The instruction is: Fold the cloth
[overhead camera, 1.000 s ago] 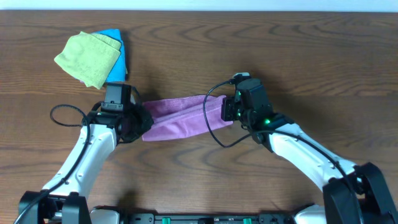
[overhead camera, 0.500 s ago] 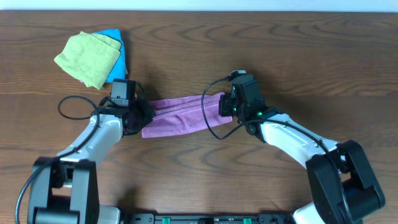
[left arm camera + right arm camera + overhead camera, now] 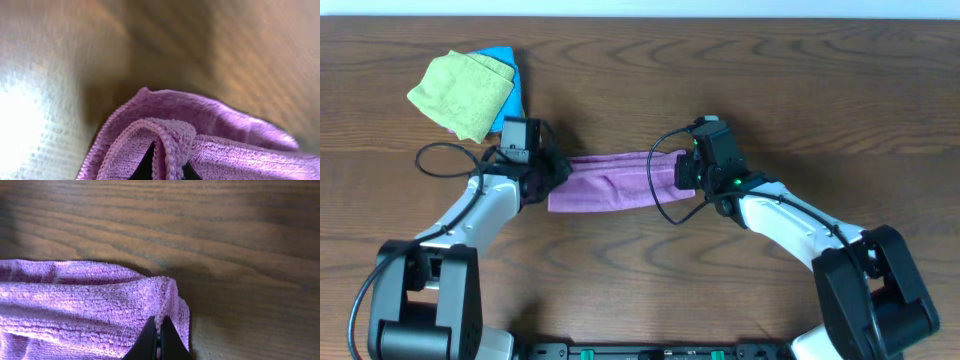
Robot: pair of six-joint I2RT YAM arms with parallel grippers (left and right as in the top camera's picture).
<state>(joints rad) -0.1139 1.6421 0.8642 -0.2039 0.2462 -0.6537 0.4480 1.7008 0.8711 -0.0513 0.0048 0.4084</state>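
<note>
The purple cloth (image 3: 610, 182) lies folded into a long band across the middle of the table, stretched between my two grippers. My left gripper (image 3: 546, 176) is shut on the cloth's left end; the left wrist view shows the bunched hem (image 3: 170, 145) pinched between the dark fingertips (image 3: 167, 167). My right gripper (image 3: 682, 172) is shut on the cloth's right end; the right wrist view shows the two black fingertips (image 3: 159, 339) closed on the cloth's edge (image 3: 90, 305).
A light green cloth (image 3: 462, 92) lies on a bright blue cloth (image 3: 508, 90) at the back left of the wooden table (image 3: 820, 100). Black cables loop beside both wrists.
My left gripper has moved away from me toward the back of the table with the cloth held between both grippers. The cloth band now lies flatter and straighter.
</note>
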